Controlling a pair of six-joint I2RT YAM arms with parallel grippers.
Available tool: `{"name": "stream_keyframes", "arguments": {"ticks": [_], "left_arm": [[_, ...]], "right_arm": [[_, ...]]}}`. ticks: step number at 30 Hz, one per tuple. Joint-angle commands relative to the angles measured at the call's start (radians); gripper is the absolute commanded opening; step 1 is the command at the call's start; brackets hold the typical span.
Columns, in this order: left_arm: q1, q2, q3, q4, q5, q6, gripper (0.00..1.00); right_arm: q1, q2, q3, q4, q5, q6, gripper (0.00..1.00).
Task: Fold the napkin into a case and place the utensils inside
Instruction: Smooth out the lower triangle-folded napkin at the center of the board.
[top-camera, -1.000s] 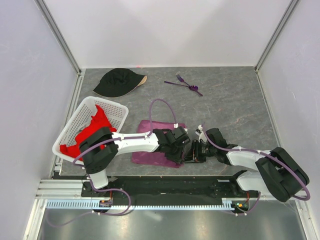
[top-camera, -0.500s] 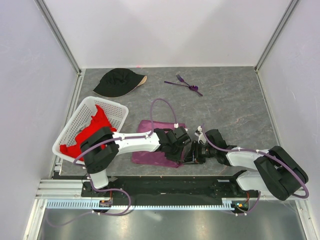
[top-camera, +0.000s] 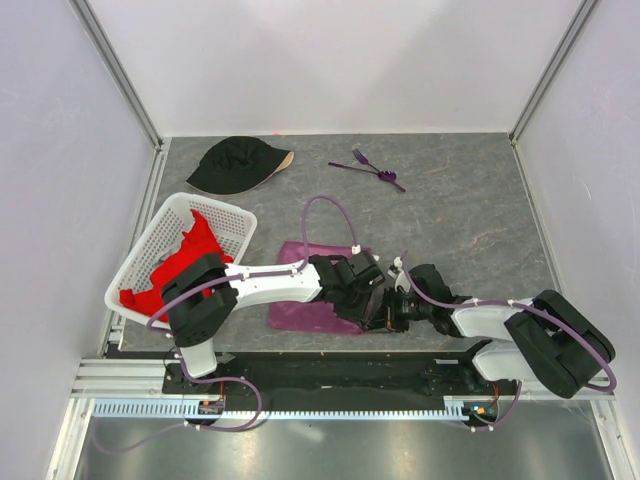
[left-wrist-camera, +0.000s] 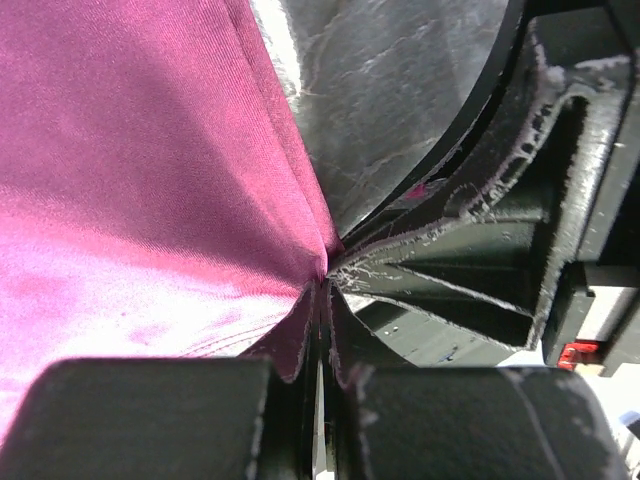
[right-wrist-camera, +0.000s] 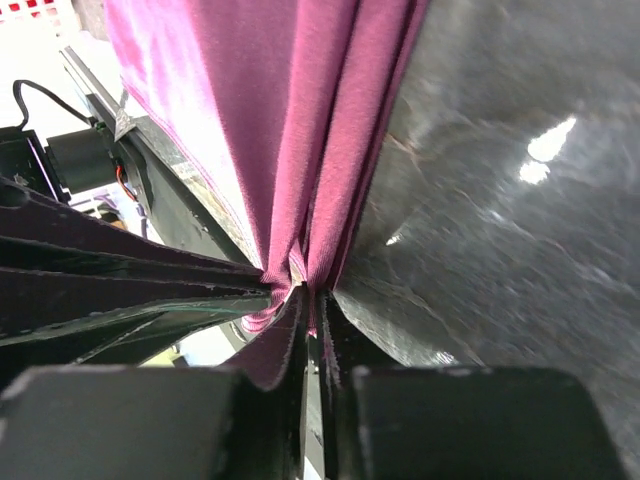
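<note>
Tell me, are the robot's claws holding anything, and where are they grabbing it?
Yes. The left claw and the right claw each pinch the purple napkin, both at its near right corner, side by side.

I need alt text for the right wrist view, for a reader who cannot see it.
The right gripper is shut on a bunched edge of the plum-purple napkin, whose folds rise away from it. Grey table fills the right side.

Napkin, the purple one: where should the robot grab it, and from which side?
Probably by its right edge near the front corner, coming in low from the side. The napkin lies flat and thin, so only an edge gives fingers something to pinch. The left gripper and right gripper are both shut on it there.
</note>
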Motion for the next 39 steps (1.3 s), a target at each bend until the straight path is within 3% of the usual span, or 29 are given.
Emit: {"name": "stream_keyframes", "arguments": {"ticks": [1, 5, 8, 12, 16, 21, 26, 32, 39], "left_arm": [[-0.02, 0.021, 0.012, 0.06, 0.042, -0.05, 0.02], [-0.023, 0.03, 0.016, 0.075, 0.049, -0.05, 0.02], [-0.023, 0.03, 0.01, 0.075, 0.055, -0.05, 0.04], [-0.022, -0.014, -0.016, 0.072, 0.039, -0.053, 0.15], [-0.022, -0.071, -0.025, 0.069, 0.036, -0.058, 0.23], [-0.01, -0.132, -0.04, 0.055, 0.044, -0.05, 0.3], [0.036, -0.204, -0.1, 0.063, 0.024, -0.05, 0.28], [0.128, -0.266, -0.18, 0.075, 0.047, -0.03, 0.24], [0.216, -0.338, -0.246, 0.075, 0.05, -0.012, 0.22]], "right_arm": [[0.009, 0.007, -0.03, 0.089, -0.005, 0.045, 0.08], [0.009, 0.005, -0.012, 0.051, 0.003, 0.022, 0.09], [0.011, -0.015, 0.007, -0.015, 0.026, -0.001, 0.16], [0.011, -0.105, 0.034, -0.17, 0.113, -0.039, 0.27], [0.009, -0.191, 0.068, -0.335, 0.204, -0.079, 0.3], [0.009, -0.214, 0.097, -0.402, 0.227, -0.098, 0.36], [0.013, -0.207, 0.111, -0.389, 0.233, -0.127, 0.52], [0.032, -0.208, 0.122, -0.371, 0.222, -0.118, 0.62], [0.141, -0.075, 0.116, -0.227, 0.205, -0.047, 0.63]]}}
